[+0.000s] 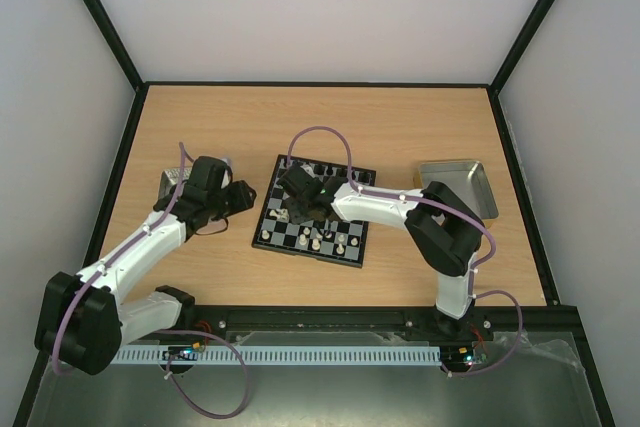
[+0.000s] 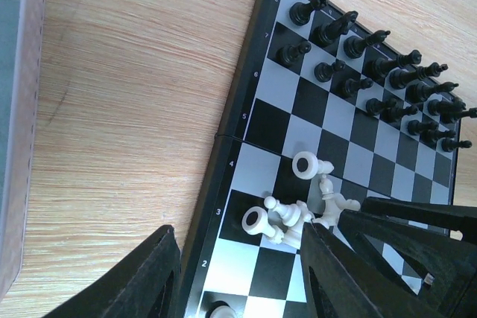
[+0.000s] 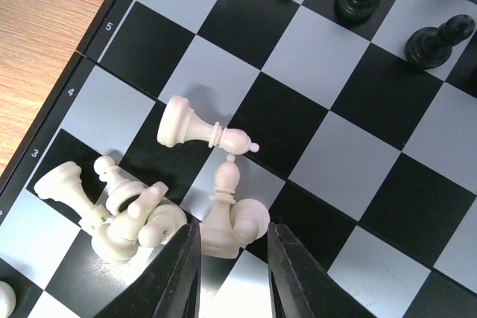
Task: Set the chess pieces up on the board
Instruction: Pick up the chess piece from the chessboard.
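Chess pieces (image 3: 134, 221) in cream: found toppled in a heap at the left edge of the board (image 1: 305, 253) on the desk (image 1: 420, 127). Saw right hand (image 3: 232, 237) straddling one upright piece (image 3: 222, 210), grip impossible to tell; left hand (image 2: 237, 234) released. Noted black pieces (image 2: 387, 80) ranked farther off.

Black-and-grey checked board (image 3: 313, 57), cream pieces (image 3: 195, 130)

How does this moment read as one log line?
right gripper: open, straddling white piece | left gripper: open, at board edge | white heap: toppled | black pieces: standing
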You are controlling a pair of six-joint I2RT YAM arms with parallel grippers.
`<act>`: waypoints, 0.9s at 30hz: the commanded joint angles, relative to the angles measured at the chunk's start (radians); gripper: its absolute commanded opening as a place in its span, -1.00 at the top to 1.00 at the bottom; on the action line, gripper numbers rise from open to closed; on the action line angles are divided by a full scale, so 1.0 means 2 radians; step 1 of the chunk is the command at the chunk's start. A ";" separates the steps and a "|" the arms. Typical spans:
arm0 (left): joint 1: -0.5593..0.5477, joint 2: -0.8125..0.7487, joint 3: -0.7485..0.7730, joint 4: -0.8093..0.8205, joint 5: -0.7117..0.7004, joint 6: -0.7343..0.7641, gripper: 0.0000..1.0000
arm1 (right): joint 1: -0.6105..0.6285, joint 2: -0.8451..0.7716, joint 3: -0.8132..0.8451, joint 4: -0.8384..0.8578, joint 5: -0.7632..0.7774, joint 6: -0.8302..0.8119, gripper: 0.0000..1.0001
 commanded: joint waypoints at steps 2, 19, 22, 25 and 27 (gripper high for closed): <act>0.005 -0.007 -0.012 0.010 0.005 0.006 0.06 | 0.004 0.004 0.019 -0.013 0.020 0.005 0.52; 0.005 -0.006 -0.015 0.013 0.013 0.004 0.06 | 0.003 0.017 0.024 -0.006 0.049 0.017 0.50; 0.005 -0.005 -0.016 0.013 0.015 0.004 0.06 | 0.004 0.027 0.029 -0.008 0.042 0.014 0.53; 0.005 -0.004 -0.016 0.015 0.015 0.004 0.06 | 0.004 0.033 0.032 -0.010 0.040 0.012 0.57; 0.005 -0.004 -0.016 0.014 0.016 0.004 0.06 | 0.004 0.034 0.033 -0.011 0.043 0.012 0.67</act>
